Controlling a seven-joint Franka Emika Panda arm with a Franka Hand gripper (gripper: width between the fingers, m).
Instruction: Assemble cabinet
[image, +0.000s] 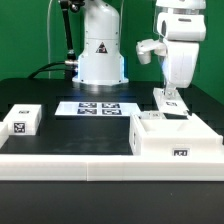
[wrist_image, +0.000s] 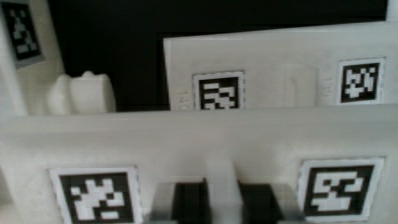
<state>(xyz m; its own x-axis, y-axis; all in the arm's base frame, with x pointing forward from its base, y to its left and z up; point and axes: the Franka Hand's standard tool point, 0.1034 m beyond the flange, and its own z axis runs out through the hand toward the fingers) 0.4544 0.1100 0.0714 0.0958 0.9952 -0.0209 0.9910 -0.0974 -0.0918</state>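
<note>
The big white cabinet box (image: 183, 140) sits at the exterior view's right, with a tag on its front. My gripper (image: 170, 99) hangs straight above its far edge, shut on a thin white tagged panel (image: 171, 107) that lies tilted at the box. In the wrist view my two black fingers (wrist_image: 191, 203) pinch a white strip between them, and my gripper (wrist_image: 226, 203) sits between two tags on the near white panel (wrist_image: 178, 150). A second white panel with two tags (wrist_image: 285, 60) lies beyond it. A small white tagged block (image: 22, 120) lies at the exterior view's left.
The marker board (image: 97, 107) lies flat in front of the robot base (image: 100, 60). A long white rail (image: 70, 160) edges the table's front. A white rounded knob-like part (wrist_image: 80, 97) shows beside the far panel in the wrist view.
</note>
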